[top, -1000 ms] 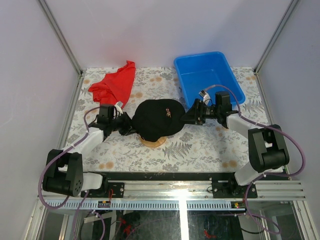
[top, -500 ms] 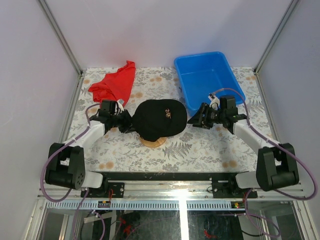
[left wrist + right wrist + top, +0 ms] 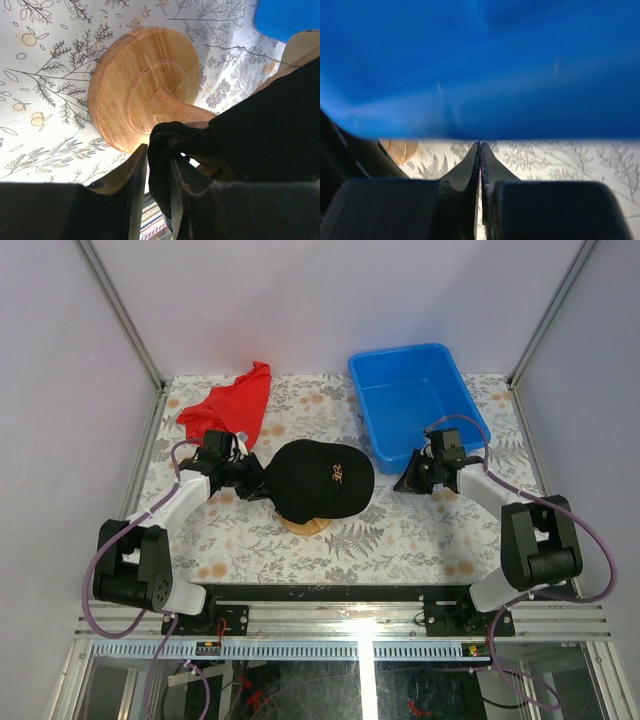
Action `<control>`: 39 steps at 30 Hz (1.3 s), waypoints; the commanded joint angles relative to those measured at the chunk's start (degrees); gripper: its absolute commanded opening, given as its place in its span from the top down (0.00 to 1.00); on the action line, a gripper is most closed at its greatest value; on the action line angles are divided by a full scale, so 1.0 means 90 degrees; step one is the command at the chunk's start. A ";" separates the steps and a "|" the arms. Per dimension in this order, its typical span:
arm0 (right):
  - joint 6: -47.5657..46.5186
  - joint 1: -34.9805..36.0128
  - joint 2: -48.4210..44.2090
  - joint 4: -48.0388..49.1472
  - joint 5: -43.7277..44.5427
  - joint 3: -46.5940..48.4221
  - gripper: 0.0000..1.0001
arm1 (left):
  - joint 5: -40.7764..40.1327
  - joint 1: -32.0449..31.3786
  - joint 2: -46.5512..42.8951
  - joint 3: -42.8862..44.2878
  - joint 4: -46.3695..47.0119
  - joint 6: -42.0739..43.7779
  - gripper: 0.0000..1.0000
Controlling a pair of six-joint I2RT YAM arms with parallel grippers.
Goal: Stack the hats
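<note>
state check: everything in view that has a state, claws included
black cap: on wooden stand, rear edge pinched
left claw: shut on black cap
right claw: shut, empty, beside blue bin
blue bin: upright, empty
red cloth: crumpled, untouched

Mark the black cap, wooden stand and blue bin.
black cap [image 3: 305,480], top external view, crown left of the logo.
wooden stand [image 3: 131,85], left wrist view, round base.
blue bin [image 3: 415,405], top external view, bare floor.
</note>
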 commanded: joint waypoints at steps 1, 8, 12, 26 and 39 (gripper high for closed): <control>-0.0046 -0.0027 0.0360 0.0357 0.0682 0.0856 1.00 | -0.0231 0.0004 0.0089 0.0296 -0.0393 0.0199 0.79; 0.0037 -0.0311 0.1176 0.0533 0.0924 0.1927 1.00 | -0.0242 0.0014 0.0325 0.0643 -0.0662 0.0290 0.79; 0.0092 -0.0685 0.1586 0.0711 0.0556 0.2467 1.00 | -0.0257 0.0023 0.0405 0.0759 -0.0776 0.0311 0.79; 0.2490 -0.0742 -0.0903 0.3331 -0.2793 -0.0759 0.20 | -0.0199 0.0188 0.0793 0.0647 -0.0761 0.0425 0.79; 0.4146 0.0048 -0.0283 0.6343 -0.2664 -0.1949 0.15 | -0.0108 0.0188 0.1159 0.0938 -0.0935 0.0631 0.79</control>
